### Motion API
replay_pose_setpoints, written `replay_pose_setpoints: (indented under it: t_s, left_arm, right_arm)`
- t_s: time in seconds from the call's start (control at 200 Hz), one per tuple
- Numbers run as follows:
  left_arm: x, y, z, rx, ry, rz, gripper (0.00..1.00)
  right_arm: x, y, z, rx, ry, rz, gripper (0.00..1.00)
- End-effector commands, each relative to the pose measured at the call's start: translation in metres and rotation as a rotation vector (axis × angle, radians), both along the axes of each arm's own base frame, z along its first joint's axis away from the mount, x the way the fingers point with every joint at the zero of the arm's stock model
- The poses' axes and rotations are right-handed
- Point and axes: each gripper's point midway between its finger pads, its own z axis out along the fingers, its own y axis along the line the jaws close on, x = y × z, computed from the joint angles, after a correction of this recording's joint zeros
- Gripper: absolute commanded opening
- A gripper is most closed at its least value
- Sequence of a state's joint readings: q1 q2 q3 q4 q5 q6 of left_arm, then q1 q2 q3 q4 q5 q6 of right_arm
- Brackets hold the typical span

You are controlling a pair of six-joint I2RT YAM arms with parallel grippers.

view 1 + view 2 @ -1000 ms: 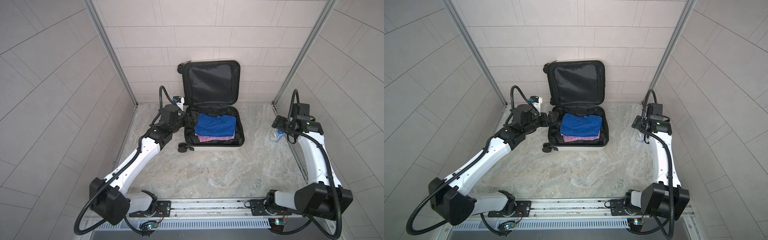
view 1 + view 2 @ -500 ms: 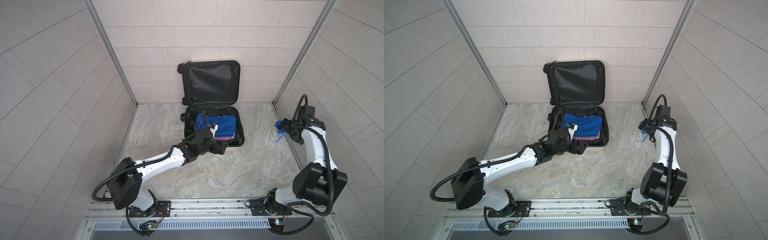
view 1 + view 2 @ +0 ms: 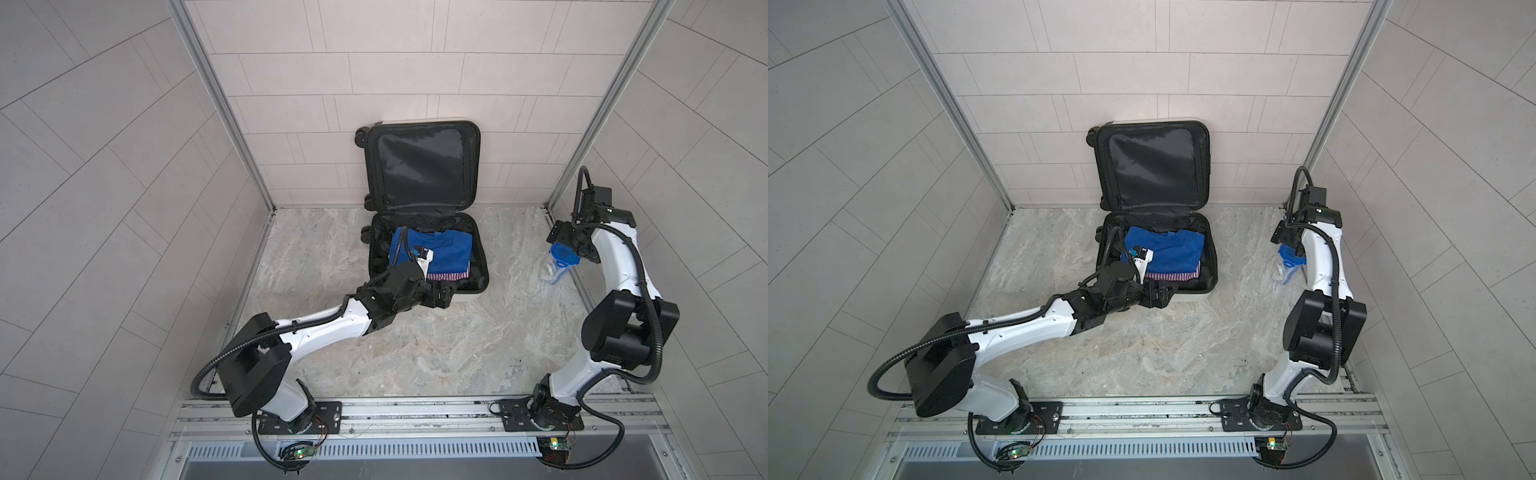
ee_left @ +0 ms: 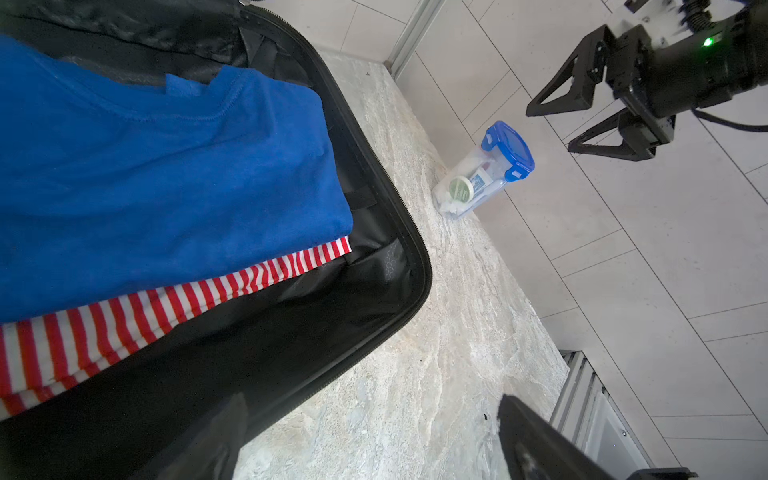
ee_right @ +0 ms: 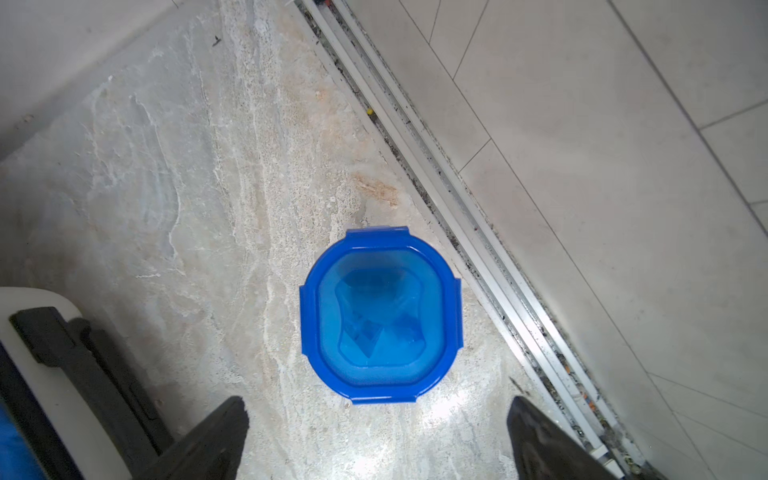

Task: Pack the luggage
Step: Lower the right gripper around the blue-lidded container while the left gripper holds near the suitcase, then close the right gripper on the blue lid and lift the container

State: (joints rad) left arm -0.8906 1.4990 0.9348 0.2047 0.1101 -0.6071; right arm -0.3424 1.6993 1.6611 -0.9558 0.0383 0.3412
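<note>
A clear plastic container with a blue clip-on lid (image 4: 484, 170) stands upright on the pale marbled tabletop (image 3: 415, 345), near the grey tiled side wall (image 3: 685, 199). It holds what look like small toiletries. A folded blue cotton T-shirt (image 4: 166, 174) lies atop a red-and-white striped garment (image 4: 124, 328).

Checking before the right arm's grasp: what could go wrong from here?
1. The container stands close to the wall rail. The open right gripper above it might clip the rail or tip the container.
2. The open left gripper sits at the luggage front rim and could block the drop-in path.
</note>
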Motion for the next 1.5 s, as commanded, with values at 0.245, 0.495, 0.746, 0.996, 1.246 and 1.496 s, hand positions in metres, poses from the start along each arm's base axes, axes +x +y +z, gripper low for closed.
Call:
replay_pose_setpoints:
  t_s: [0.245, 0.495, 0.746, 0.996, 1.246, 1.496]
  left_arm:
    - [-0.002, -0.004, 0.004, -0.074, -0.002, 0.003, 1.0]
    - [-0.003, -0.001, 0.005, -0.073, -0.007, 0.006, 1.0]
    - [-0.003, -0.001, 0.003, -0.069, 0.0, 0.005, 1.0]
    - [-0.003, 0.0, 0.003, -0.064, 0.004, 0.008, 1.0]
    - [-0.004, 0.003, 0.003, -0.057, 0.005, 0.015, 1.0]
    - [-0.004, 0.005, 0.005, -0.052, 0.003, 0.019, 1.0]
  right_arm:
    - [0.001, -0.013, -0.017, -0.115, 0.172, 0.05, 0.99]
    - [0.014, -0.018, -0.026, -0.094, 0.198, 0.07, 0.99]
    - [0.016, -0.026, -0.038, -0.075, 0.224, 0.062, 0.99]
    - [0.022, -0.026, -0.051, -0.051, 0.243, 0.067, 0.99]
    - [0.027, -0.026, -0.069, -0.026, 0.264, 0.07, 0.99]
    - [0.03, -0.025, -0.077, -0.013, 0.27, 0.069, 0.95]
